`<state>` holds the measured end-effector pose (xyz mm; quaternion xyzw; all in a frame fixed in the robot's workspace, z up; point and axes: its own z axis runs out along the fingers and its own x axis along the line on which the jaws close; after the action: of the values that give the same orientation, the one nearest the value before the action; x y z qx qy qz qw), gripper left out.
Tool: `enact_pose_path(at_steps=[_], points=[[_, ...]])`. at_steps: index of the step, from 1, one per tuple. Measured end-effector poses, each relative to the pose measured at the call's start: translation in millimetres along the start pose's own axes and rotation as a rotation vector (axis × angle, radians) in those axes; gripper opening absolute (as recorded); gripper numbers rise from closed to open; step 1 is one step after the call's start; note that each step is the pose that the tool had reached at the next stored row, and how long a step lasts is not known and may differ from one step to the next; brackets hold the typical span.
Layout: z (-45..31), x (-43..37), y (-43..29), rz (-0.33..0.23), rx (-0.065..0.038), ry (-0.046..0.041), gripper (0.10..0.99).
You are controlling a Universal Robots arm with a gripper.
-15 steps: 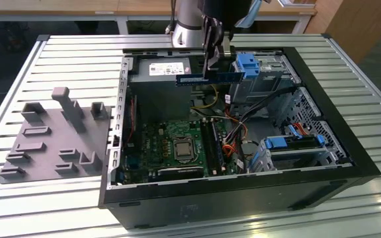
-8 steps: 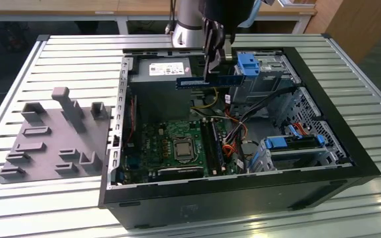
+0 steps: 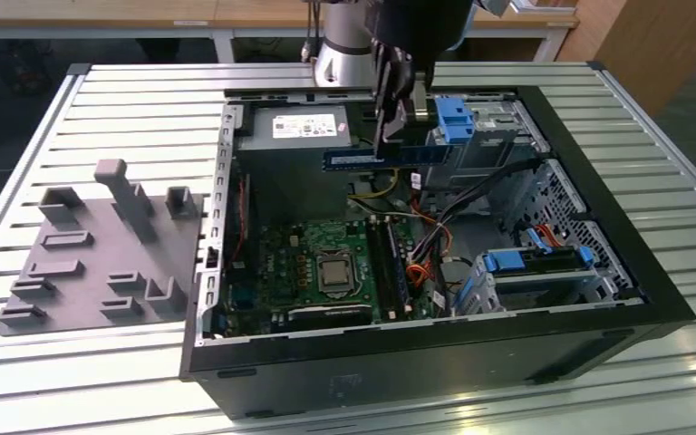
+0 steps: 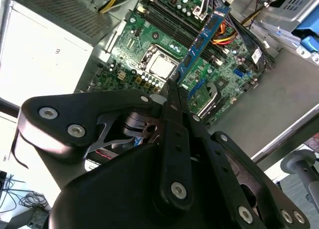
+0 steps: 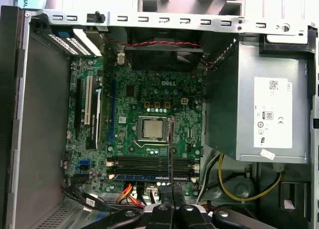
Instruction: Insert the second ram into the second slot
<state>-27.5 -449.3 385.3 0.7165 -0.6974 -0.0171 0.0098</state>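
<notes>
Black gripper (image 3: 383, 149) grips the blue second ram (image 3: 354, 159), patterned with dark chips. Beneath the gripper: green motherboard (image 3: 282, 263). Beside it: blue drive clip (image 3: 455, 122), grey power supply (image 3: 255, 136).

I see the black steel computer case (image 3: 445, 362) lying open on the silver slatted aluminium table (image 3: 119, 100). On the table, at the exterior view's left of the case, lies the grey plastic fixture plate with upright blocks (image 3: 82, 272). Inside the case the green motherboard (image 3: 287, 263) lies on the floor. The grey metal power supply box (image 3: 300, 131) stands behind it at the far wall. The metal drive cages with blue plastic clips (image 3: 536, 272) are at the exterior view's right. The black gripper (image 3: 387, 145) hangs over the case with the thin blue second ram (image 3: 354, 159) clamped between its fingers, above the motherboard and apart from the black memory slots (image 5: 149, 164). These lie just beside the square processor socket (image 5: 151, 128).
</notes>
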Motion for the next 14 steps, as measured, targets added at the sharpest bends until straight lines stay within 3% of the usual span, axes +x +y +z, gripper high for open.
enact_pose_path(at_steps=[5,14], points=[[0.1,1.1,0.0,0.003,0.000,0.0035,0.114],[0.6,1.7,0.0,0.065,0.000,0.0022,0.114]])
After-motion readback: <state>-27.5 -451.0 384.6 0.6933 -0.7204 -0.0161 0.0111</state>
